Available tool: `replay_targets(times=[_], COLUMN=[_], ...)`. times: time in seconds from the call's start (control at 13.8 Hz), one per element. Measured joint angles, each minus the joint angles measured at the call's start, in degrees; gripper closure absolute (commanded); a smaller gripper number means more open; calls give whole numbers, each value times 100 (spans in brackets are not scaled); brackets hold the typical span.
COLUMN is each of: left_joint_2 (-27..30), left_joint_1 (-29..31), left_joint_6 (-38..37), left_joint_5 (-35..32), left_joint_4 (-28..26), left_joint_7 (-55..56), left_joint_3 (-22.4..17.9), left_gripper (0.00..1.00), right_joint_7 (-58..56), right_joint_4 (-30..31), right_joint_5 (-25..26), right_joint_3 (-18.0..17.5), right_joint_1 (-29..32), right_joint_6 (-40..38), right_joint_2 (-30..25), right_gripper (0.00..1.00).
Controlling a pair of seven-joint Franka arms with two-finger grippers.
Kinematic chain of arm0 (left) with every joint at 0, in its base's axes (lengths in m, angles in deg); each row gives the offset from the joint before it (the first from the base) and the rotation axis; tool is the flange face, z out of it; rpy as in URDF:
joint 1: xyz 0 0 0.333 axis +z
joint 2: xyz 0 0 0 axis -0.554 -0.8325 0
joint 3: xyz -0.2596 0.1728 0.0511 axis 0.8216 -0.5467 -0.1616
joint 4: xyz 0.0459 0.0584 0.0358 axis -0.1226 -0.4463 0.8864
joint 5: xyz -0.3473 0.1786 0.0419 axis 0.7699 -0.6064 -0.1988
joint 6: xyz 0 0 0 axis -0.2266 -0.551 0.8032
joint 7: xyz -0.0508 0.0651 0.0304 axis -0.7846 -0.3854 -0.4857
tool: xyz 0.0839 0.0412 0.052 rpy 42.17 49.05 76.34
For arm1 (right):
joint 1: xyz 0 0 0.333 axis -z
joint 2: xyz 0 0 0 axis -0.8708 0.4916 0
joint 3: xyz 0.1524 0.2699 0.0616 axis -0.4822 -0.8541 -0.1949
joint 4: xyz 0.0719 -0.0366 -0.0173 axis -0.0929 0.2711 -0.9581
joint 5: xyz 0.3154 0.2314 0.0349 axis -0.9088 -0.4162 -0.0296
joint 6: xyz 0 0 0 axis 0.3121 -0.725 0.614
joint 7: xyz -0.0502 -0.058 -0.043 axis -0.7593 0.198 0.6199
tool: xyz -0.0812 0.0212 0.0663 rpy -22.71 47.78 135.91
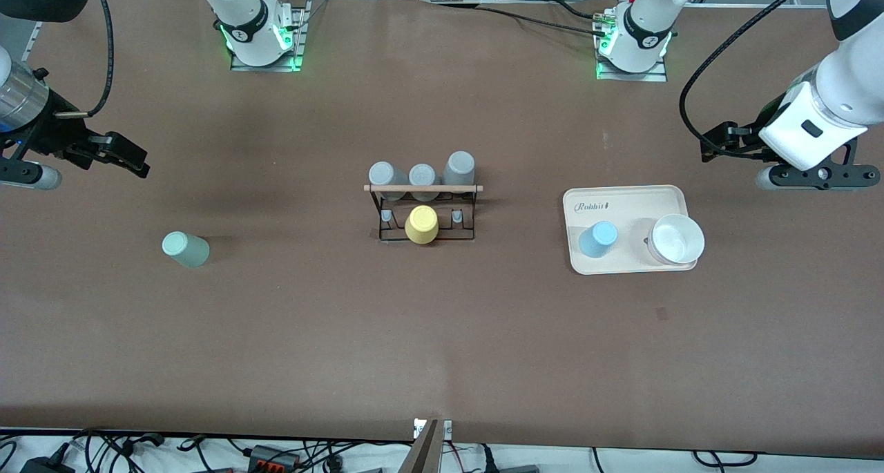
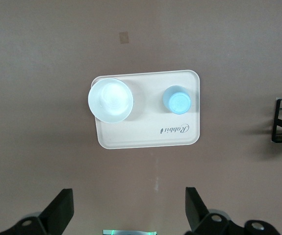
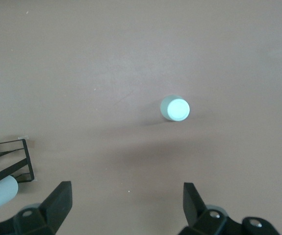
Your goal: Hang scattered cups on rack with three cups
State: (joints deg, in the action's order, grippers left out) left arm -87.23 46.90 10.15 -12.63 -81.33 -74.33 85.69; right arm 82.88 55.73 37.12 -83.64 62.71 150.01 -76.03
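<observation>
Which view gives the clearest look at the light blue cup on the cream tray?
The left wrist view: the light blue cup sits near the middle of the picture, seen from above on the tray beside the white bowl. The front view shows it smaller. The right wrist view does not show it.

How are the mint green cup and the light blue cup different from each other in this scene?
The mint green cup stands on the bare table toward the right arm's end; the light blue cup stands on the cream tray toward the left arm's end, beside a white bowl. They differ in colour. Both are small, handleless, bottom up, and neither is on the rack.
</observation>
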Motion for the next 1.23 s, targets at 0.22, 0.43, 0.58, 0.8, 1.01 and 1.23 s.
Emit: replay_targets(times=[0.22,0.43,0.58,0.8,1.01,1.23], left_joint_2=[0,0,0,0,-3,-9], left_joint_1=[0,2,2,19,34,30], left_joint_6=[0,0,0,-5,-6,-6], left_joint_5=[0,0,0,0,0,0], left_joint_4=[0,0,0,-1,-8,-16], left_joint_7=[0,0,0,0,3,2], left_joint_3=[0,0,0,-10,-23,-16], left_gripper=[0,0,0,0,0,0], right_joint_7=[-1,-5,-7,-8,-8,-8], right_joint_4=[-9,-52,-56,-56,-56,-56], right_joint_5=[-3,-3,-3,-3,-3,-3], right_joint_3=[-5,-5,-7,-12,-13,-14], right_joint_1=[-2,-2,-3,-4,-4,-4], right_joint_6=[-131,-151,-157,-168,-179,-185], right_joint_2=[0,-1,0,-1,0,0], right_gripper=[0,0,0,0,0,0])
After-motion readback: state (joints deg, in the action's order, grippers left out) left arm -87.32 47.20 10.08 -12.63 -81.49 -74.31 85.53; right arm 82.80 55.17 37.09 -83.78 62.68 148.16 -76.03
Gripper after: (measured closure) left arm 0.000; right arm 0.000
